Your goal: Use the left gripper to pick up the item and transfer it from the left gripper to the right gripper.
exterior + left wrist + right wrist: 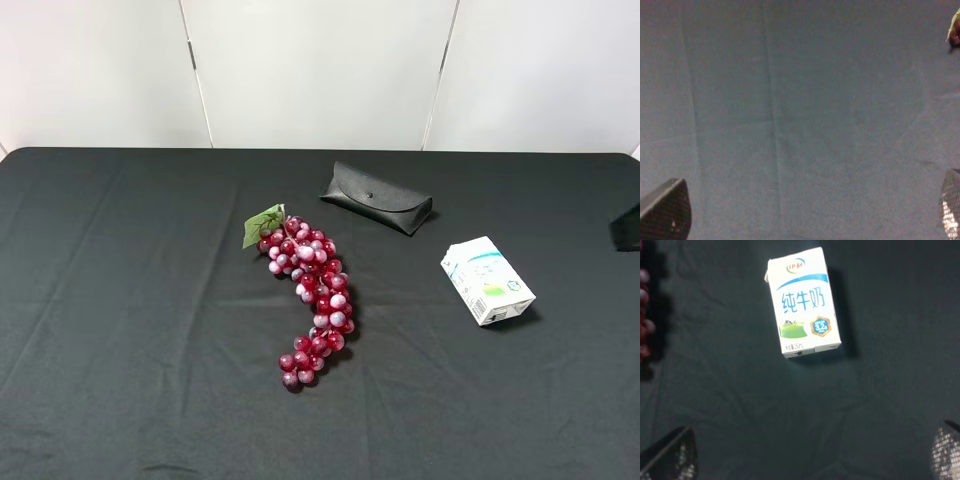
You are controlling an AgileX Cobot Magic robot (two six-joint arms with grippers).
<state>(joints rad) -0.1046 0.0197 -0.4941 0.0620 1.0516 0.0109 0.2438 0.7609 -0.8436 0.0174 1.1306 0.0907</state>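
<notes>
From the high camera you see the item (487, 281) lying flat on the black cloth (130, 320), right of the grape bunch (309, 297) and near the black case (377, 197); no claw reaches it. In your left wrist view the left gripper (807, 212) stands wide, its fingertips (665, 212) over bare cloth; a grape (954, 37) shows at the edge. In your right wrist view the right gripper (812, 452) is also spread wide, empty, the carton (803, 302) lying apart ahead of it.
</notes>
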